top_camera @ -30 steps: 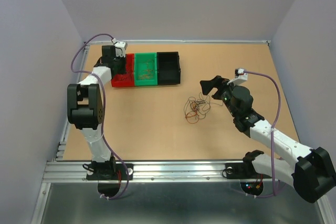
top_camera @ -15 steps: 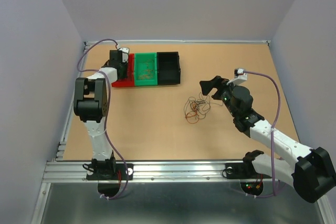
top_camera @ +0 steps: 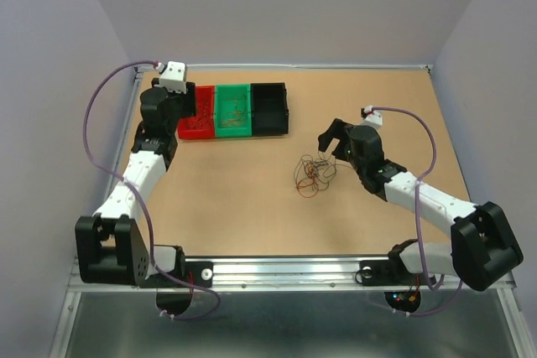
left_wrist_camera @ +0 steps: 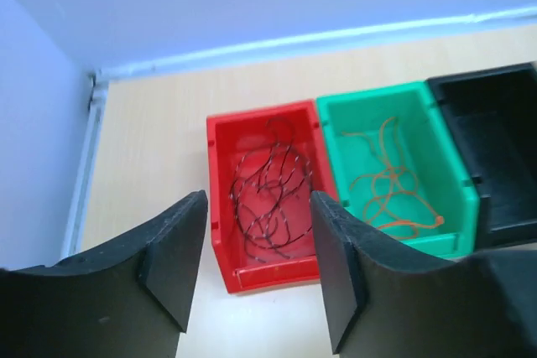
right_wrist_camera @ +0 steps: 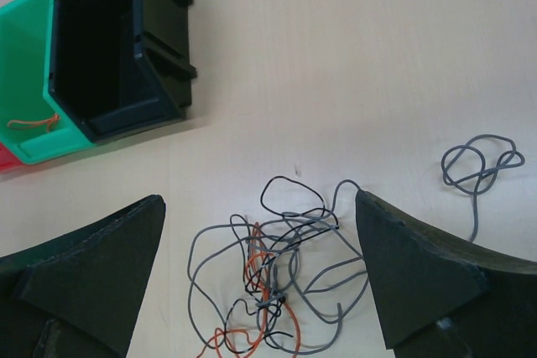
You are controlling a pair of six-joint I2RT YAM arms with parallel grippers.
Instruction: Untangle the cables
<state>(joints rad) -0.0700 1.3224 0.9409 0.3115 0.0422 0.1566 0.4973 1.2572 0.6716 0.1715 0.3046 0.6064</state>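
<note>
1. Sorting is partly done. The cables (top_camera: 312,175) lie as a loose knot on the bare desk (top_camera: 235,199), right of centre and well apart from the bins.
2. In the right wrist view the knot (right_wrist_camera: 277,282) mixes grey, dark and orange-red strands, crossing thickest at its middle. One grey loop (right_wrist_camera: 480,165) lies to the right of the knot, joined to it by a strand.
3. The left claw (left_wrist_camera: 256,266) hangs over the red bin (left_wrist_camera: 220,165), fingers spread with nothing between them. Dark wires (left_wrist_camera: 268,199) sit inside that bin and orange wires (left_wrist_camera: 390,190) in the green bin (left_wrist_camera: 436,148). What shows of the black bin (left_wrist_camera: 495,106) looks bare.
4. The left arm is stretched to the far left corner, its wrist tipped down at the bins.
5. The right arm comes in low from the right, elbow out. The right claw (top_camera: 331,136) is at the knot's far right edge, jaws wide and holding nothing.
6. My read: the step in hand is the next pick from the knot.
7. That calls for a careful pinch on one outer strand. The wires are far thinner than the fingers, so a clumsy pinch could drag the whole bunch.
8. The left arm will probably have to come across to hold the rest down.
</note>
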